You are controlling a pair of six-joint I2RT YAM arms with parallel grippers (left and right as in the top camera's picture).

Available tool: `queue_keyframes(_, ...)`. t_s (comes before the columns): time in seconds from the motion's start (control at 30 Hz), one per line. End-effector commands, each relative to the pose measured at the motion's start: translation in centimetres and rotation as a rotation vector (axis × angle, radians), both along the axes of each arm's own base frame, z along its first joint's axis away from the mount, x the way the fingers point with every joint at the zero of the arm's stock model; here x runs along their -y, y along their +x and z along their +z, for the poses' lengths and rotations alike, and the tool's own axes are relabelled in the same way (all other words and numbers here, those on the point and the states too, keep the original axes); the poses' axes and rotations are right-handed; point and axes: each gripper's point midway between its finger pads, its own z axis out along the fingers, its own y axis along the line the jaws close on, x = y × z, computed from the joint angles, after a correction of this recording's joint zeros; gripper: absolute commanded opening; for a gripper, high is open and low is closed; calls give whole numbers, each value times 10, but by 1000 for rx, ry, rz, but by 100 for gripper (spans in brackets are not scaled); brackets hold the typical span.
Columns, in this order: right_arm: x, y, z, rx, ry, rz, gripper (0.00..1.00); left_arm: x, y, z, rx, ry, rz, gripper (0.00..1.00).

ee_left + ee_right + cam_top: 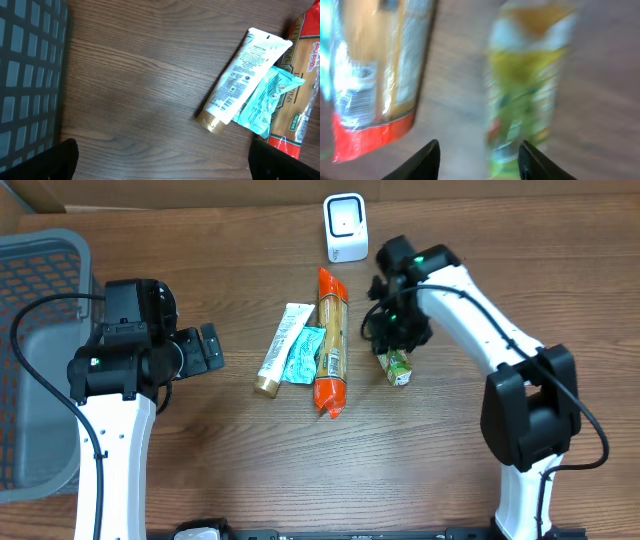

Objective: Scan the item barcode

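A small green and yellow carton [398,366] lies on the wooden table, right of the other items. My right gripper [397,338] hangs just over its far end. In the right wrist view the carton [525,85] is blurred by motion; the right gripper [480,160] is open, its right finger at the carton's near end and bare table between the tips. The white scanner [345,227] stands at the back. My left gripper [208,348] is wide open over bare wood [162,165], left of the items, holding nothing.
A white tube [281,348], a teal packet [303,355] and a long orange spaghetti pack [331,340] lie side by side mid-table; the tube's [240,70] barcode faces up. A grey mesh basket [40,250] fills the left edge.
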Motion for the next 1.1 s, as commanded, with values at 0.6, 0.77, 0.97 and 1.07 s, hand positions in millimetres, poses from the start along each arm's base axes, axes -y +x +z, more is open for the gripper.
queue_keyframes(0.6,68,-3,-59,98,-353,-145,42,0,-1,1,2,5,-17,99)
queue_keyframes(0.77,103,35,-58,195,-361,-234,42,0,-1,1,2,5,-17,100)
queue_keyframes(0.97,131,62,-55,235,-286,-318,42,0,-1,1,2,5,-17,99)
queue_keyframes(1.07,125,68,-52,213,-167,-355,42,0,-1,1,2,5,-17,100)
